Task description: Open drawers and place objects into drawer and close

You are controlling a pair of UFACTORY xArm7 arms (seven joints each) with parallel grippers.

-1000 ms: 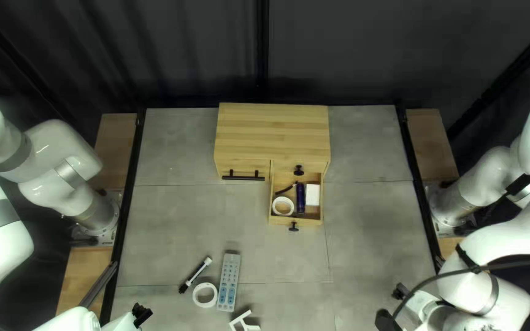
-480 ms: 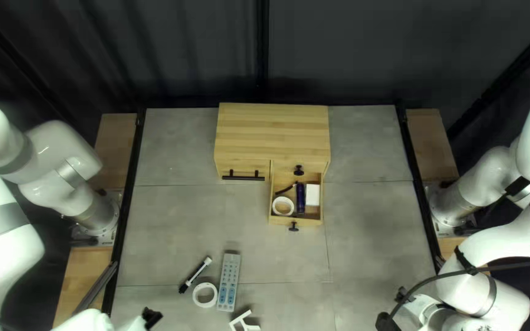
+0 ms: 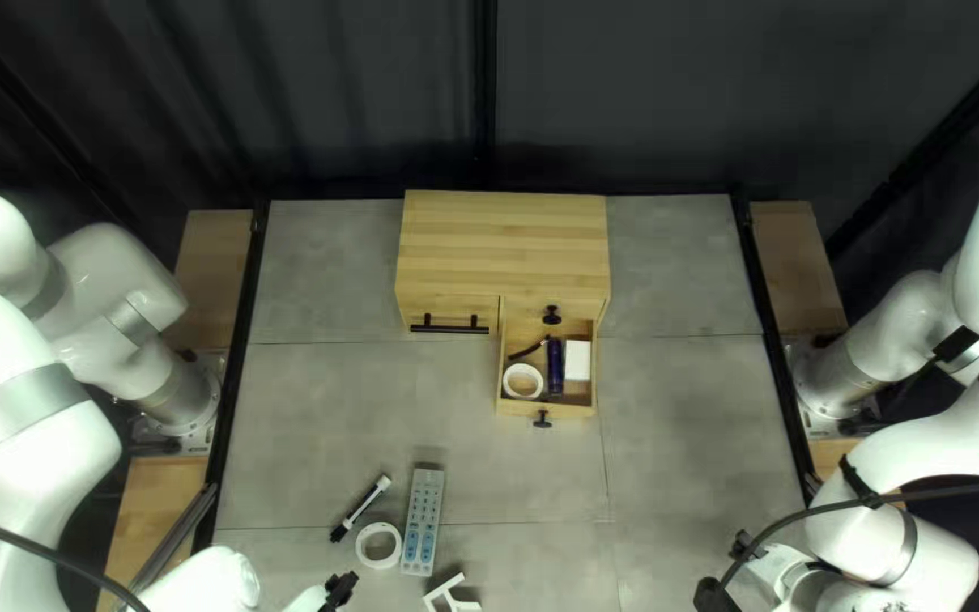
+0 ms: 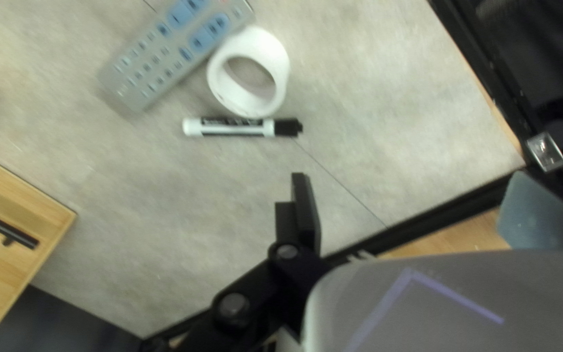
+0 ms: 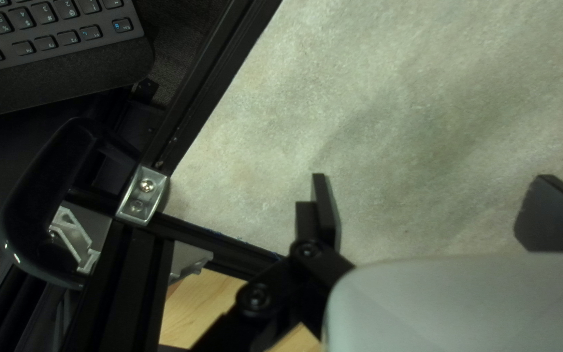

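In the top left view my left gripper (image 3: pixel 340 587) is low, near the marker (image 3: pixel 360 507), white tape roll (image 3: pixel 363 545) and grey remote (image 3: pixel 426 499). The left wrist view shows that gripper (image 4: pixel 421 202) open and empty, with the marker (image 4: pixel 242 127) and tape roll (image 4: pixel 281 65) ahead of it. My right gripper (image 3: pixel 725 569) is at the table's lower right; its wrist view shows the gripper (image 5: pixel 434 195) open over bare table. The wooden cabinet's (image 3: pixel 503 244) right lower drawer (image 3: pixel 580 397) is pulled out, holding a tape roll (image 3: pixel 510 389), a dark blue item (image 3: pixel 555 368) and a white box (image 3: pixel 577 360).
A closed drawer (image 3: pixel 450 306) with a black bar handle is at the cabinet's left. A white bracket-like piece (image 3: pixel 440 593) lies in front of the remote at the near edge. Black rails (image 5: pixel 219 85) border the table; a keyboard (image 5: pixel 47 39) is outside it in the right wrist view.
My left arm has moved rightward, bringing its gripper nearer the marker and tape roll. The right arm has shifted barely at all; the objects and the pulled-out drawer have stayed put.
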